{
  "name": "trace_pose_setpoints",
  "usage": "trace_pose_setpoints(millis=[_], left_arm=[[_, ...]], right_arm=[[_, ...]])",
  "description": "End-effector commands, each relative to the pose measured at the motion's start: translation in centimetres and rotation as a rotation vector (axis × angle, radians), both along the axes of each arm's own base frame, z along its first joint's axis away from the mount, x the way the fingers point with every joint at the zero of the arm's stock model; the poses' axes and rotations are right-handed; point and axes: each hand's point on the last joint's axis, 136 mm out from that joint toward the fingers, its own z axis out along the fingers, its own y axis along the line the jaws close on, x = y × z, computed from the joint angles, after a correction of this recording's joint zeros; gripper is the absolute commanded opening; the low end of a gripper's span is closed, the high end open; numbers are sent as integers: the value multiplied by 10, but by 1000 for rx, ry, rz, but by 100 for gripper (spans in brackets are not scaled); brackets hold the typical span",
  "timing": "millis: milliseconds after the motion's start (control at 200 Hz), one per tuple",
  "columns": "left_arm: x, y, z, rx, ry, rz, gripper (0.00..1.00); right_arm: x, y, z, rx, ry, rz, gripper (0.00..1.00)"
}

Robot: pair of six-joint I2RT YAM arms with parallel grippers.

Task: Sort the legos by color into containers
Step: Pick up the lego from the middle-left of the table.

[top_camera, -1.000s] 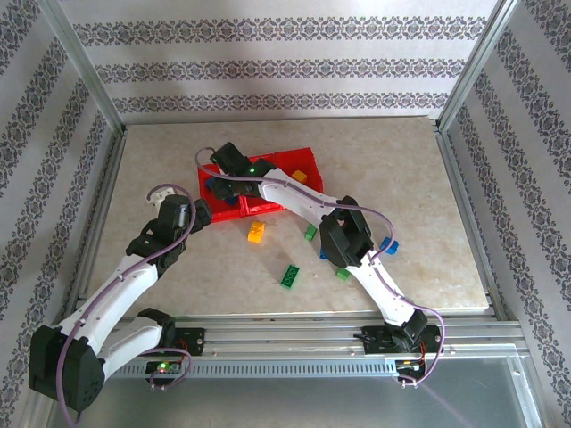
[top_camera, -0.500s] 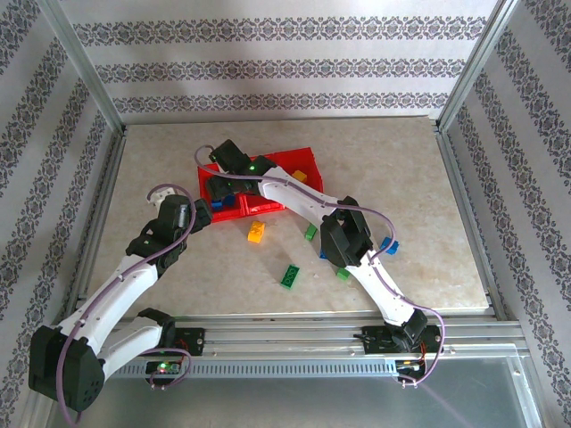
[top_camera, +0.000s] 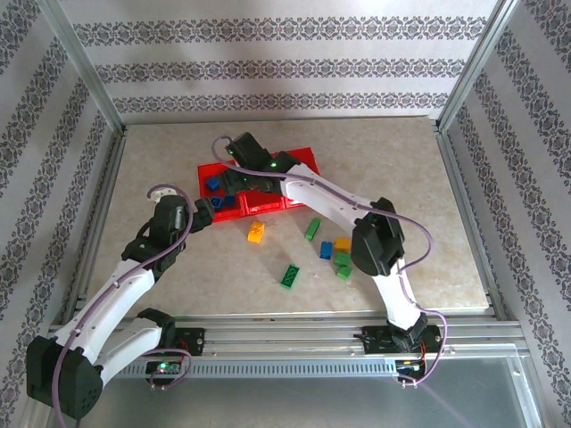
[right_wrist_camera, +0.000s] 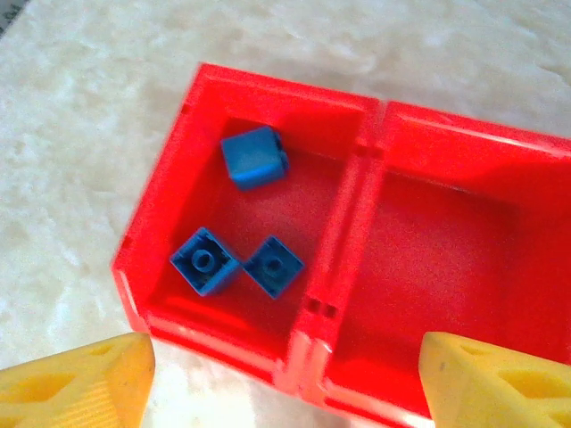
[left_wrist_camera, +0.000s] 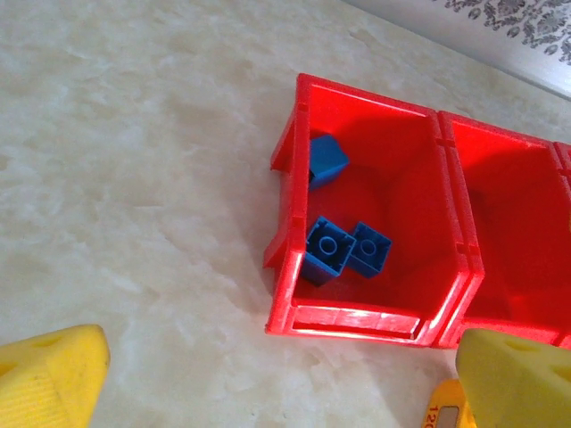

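**A:** Change since a second ago?

**B:** Right end effector (right_wrist_camera: pixel 285 383) has drawn back above the red tray (top_camera: pixel 303 157), fingers apart and empty. Three blue legos (right_wrist_camera: pixel 205 260) lie in the end compartment (right_wrist_camera: pixel 161 214). Its elbow has swung aside, uncovering a cluster of blue, yellow and green bricks (top_camera: pixel 342 259) on the counter (top_camera: pixel 419 178).

**A:** So blue is nearly sorted?

**B:** Probably. Two blue bricks wait outside. Left end effector (left_wrist_camera: pixel 285 379) hangs spread, holding nothing.

**A:** Anything unclear?

**B:** The right arm covers part of the compartment at the other end, so I cannot tell all its contents. An orange shape (left_wrist_camera: pixel 443 403) is cut off at the left wrist view's edge.
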Motion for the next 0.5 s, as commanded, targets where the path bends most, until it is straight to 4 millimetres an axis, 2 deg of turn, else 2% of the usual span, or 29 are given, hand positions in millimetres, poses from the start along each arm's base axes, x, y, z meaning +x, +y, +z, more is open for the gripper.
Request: trace_pose_setpoints(millis=[0, 175, 335, 495], left_arm=[[8, -15, 23, -11, -47, -65, 100], [8, -55, 18, -10, -7, -174, 100], [-2, -114, 6, 6, 60, -344, 99], [-22, -170, -19, 74, 167, -530, 98]], right_arm=[[2, -40, 10, 23, -1, -137, 82], [-16, -105, 4, 33, 39, -286, 98], [-41, -166, -3, -5, 56, -416, 98], [-72, -225, -15, -41, 84, -545, 98]])
